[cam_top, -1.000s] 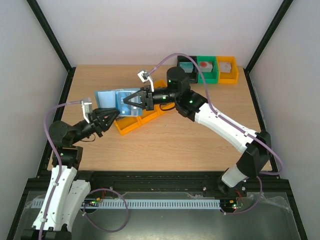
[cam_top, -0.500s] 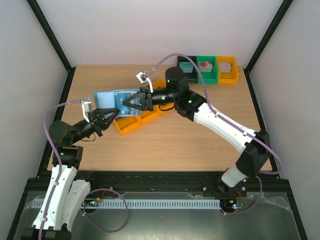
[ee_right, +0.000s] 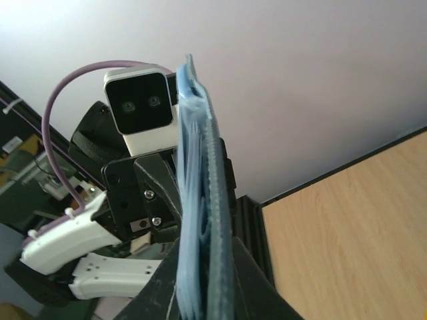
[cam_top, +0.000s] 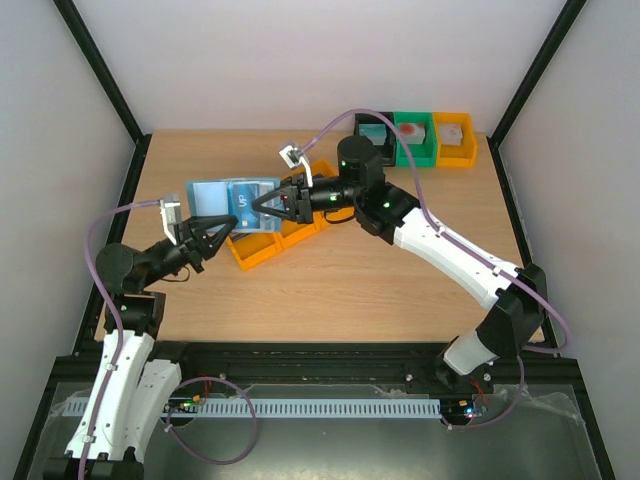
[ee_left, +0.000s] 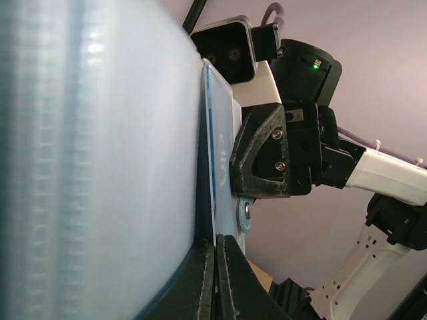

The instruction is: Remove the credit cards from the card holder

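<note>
My left gripper [cam_top: 230, 229] now clamped tight on the card holder [cam_top: 215, 197], right gripper [cam_top: 259, 203] pinching it too, shifted slightly right

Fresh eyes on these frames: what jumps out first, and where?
The pale blue card holder stands out first, left of centre, held between the left arm and right arm with both sets of jaws shut on it. Under it sit orange trays. A row of black, green and yellow bins lines the far edge on the right.
</note>
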Tool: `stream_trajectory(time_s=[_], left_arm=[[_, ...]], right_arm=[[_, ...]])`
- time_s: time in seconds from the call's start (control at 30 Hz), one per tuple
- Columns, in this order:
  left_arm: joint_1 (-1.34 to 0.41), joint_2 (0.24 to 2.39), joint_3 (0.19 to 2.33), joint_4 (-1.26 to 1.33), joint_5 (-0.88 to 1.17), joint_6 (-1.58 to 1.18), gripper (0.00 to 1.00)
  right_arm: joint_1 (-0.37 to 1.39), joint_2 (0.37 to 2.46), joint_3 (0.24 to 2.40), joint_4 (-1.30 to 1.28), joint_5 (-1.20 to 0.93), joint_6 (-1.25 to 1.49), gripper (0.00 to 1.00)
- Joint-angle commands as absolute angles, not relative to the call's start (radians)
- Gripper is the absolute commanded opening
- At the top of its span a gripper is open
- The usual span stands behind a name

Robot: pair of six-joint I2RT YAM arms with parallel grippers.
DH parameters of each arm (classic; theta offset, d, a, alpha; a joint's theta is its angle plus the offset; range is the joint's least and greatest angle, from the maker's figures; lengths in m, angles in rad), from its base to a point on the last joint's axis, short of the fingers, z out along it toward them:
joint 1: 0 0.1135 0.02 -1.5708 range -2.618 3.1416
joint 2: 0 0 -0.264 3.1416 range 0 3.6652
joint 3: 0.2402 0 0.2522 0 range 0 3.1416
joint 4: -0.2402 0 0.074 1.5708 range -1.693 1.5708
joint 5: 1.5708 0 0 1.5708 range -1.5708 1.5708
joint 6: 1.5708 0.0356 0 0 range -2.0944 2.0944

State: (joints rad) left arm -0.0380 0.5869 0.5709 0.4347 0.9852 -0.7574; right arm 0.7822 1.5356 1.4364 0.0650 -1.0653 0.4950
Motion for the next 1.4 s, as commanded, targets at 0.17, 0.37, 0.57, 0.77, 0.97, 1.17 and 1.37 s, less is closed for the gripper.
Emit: stream_trajectory(time_s=[0.17, 0.37, 0.57, 0.77, 0.97, 1.17, 1.37], left_arm=[[-0.024, 0.578, 0.577, 0.444, 0.956, -0.765, 0.04], [-0.01, 0.573, 0.573, 0.432, 0.939, -0.789, 0.12], [-0.011, 0.577, 0.571, 0.395, 0.947, -0.746, 0.11], [-0.055, 0.578, 0.592, 0.248, 0.957, -0.595, 0.11], [-0.059, 0.584, 0.583, 0.255, 0.937, -0.603, 0.08], [-0.08, 0.602, 0.573, 0.306, 0.94, -0.637, 0.12], [-0.095, 0.614, 0.566, 0.375, 0.962, -0.681, 0.03]], right_arm=[[0.777, 1.499, 1.449, 0.019, -1.11, 0.46, 0.02], [0.776, 1.493, 1.469, -0.021, -1.122, 0.428, 0.02], [0.776, 1.494, 1.478, 0.001, -1.134, 0.448, 0.02], [0.776, 1.509, 1.469, 0.081, -1.164, 0.514, 0.02], [0.776, 1.506, 1.467, 0.125, -1.182, 0.539, 0.02], [0.78, 1.517, 1.461, 0.17, -1.193, 0.573, 0.02], [0.785, 1.523, 1.459, 0.191, -1.203, 0.579, 0.02]])
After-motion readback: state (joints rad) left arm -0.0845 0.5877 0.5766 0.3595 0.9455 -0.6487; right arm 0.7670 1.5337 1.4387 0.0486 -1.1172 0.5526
